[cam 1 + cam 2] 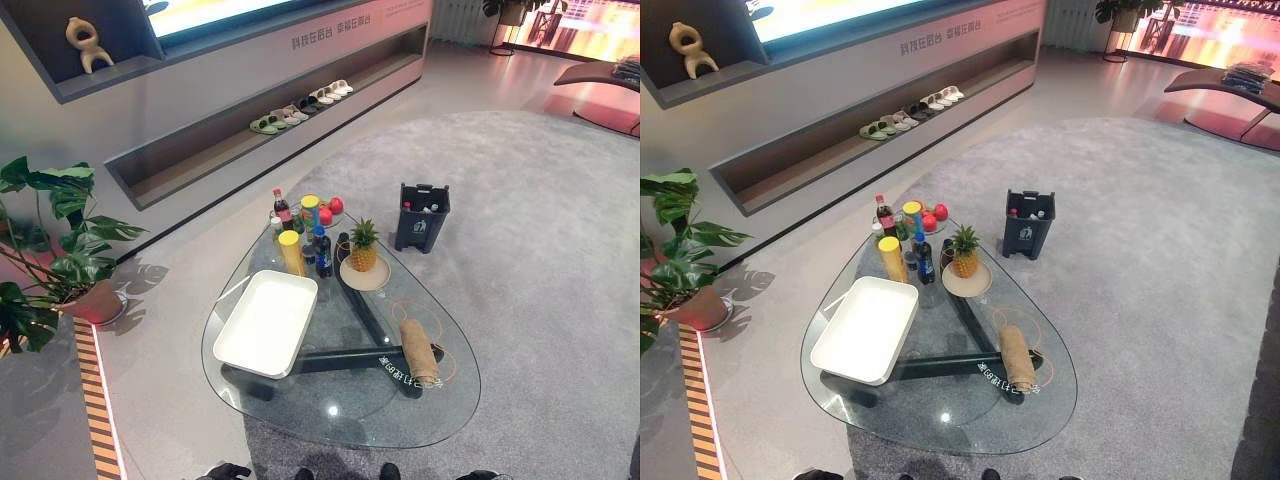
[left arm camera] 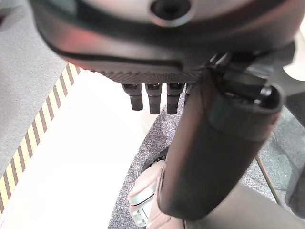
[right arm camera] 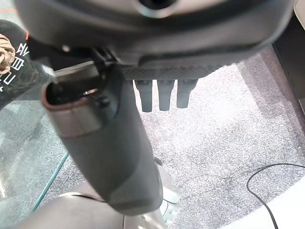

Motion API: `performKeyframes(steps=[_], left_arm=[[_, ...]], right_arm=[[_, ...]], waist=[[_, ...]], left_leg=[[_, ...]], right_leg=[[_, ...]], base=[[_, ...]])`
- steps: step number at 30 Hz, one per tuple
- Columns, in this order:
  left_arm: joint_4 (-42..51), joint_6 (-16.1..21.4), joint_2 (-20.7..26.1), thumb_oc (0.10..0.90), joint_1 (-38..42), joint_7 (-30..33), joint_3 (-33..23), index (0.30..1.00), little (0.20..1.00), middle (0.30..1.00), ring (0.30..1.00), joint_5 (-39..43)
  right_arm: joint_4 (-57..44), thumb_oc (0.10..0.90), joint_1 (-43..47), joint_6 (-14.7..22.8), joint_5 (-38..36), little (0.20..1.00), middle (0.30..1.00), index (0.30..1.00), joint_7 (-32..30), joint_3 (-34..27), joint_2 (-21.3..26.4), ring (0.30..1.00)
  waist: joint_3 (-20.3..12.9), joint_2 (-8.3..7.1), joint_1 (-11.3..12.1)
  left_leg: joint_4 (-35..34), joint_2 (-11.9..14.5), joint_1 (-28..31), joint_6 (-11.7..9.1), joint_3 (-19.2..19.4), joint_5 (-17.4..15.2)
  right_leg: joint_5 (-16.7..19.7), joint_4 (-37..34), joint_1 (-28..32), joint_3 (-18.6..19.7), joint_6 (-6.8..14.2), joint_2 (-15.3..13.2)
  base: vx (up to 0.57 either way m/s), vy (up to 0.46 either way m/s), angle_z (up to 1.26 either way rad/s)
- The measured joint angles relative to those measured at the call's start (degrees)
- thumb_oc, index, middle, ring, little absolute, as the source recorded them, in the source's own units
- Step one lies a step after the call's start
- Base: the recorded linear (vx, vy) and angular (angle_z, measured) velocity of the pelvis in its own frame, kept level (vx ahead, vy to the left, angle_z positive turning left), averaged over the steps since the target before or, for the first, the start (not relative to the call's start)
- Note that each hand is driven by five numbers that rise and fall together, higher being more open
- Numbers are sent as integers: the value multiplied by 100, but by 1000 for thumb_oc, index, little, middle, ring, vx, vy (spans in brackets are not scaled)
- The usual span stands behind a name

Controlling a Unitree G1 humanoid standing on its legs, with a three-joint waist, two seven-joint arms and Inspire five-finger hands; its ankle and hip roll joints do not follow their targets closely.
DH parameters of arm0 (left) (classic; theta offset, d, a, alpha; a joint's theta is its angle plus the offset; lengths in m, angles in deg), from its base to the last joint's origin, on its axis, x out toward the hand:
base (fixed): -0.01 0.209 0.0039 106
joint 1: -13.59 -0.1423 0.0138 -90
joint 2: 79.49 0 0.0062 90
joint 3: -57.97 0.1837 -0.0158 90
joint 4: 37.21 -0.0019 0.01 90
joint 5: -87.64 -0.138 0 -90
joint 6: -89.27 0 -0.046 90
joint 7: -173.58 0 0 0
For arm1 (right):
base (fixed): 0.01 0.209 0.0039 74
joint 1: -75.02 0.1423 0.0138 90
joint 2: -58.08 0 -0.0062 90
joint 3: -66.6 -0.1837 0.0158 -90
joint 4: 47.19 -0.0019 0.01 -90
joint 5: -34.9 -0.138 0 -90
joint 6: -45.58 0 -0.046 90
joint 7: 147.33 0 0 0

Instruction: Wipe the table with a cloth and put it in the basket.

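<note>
The table (image 1: 330, 420) has a clear, glossy glass top on matt dark beams. Near its right edge lies a rolled cloth (image 1: 418, 352) of coarse, rough brown weave, like burlap. Toward the left edge sits a smooth white basket (image 1: 266, 322) that looks like plastic with a dull sheen. At the far corner stand shiny plastic bottles (image 1: 321, 252) beside a rough-skinned pineapple (image 1: 363, 247). Under the table lies a grey, nubbly carpet (image 1: 520, 230).

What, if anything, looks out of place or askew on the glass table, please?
Nothing looks spilled or damaged. The rolled cloth lies near the table's right edge, the white basket sits on the left, and the bottles and pineapple stand upright.
</note>
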Motion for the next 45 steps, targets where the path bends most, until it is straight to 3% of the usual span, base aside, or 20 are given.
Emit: performKeyframes(steps=[33, 38, 41, 45], left_arm=[[-1, -67, 7, 800, -2, -70, -11, 900, 900, 900, 900, 87], [8, -99, 9, 800, 4, -52, 2, 900, 900, 900, 900, 295], [30, -111, 7, 800, 122, 11, 25, 900, 900, 900, 900, 517], [110, -130, 8, 800, 446, 84, 41, 900, 900, 900, 900, 784]], right_arm=[[-4, 800, -1, -53, 1, 900, 900, 900, 48, 0, 0, 900], [-19, 800, 28, -63, -1, 900, 900, 900, 69, 106, 14, 900], [-20, 800, 172, -74, -5, 900, 900, 900, 69, 129, 40, 900], [-20, 800, 564, -165, -12, 900, 900, 900, 66, 230, 87, 900]], waist=[[-12, -9, 2], [-1, 21, 4], [169, 92, -4], [693, 202, -5]], left_leg=[[0, 0, 9, -2, -6, 2], [2, -3, -163, -18, -6, 24], [3, -12, -433, -20, -14, 110], [14, -24, -863, -30, -17, 263]], right_leg=[[2, 0, 9, 0, -1, 1], [13, 0, -204, 7, 15, -2], [108, 1, -435, 10, -8, -8], [237, 10, -857, 11, 10, -8]], base=[[0, 0, 0], [-51, 12, -1], [-129, 5, 0], [-119, -17, 1]])
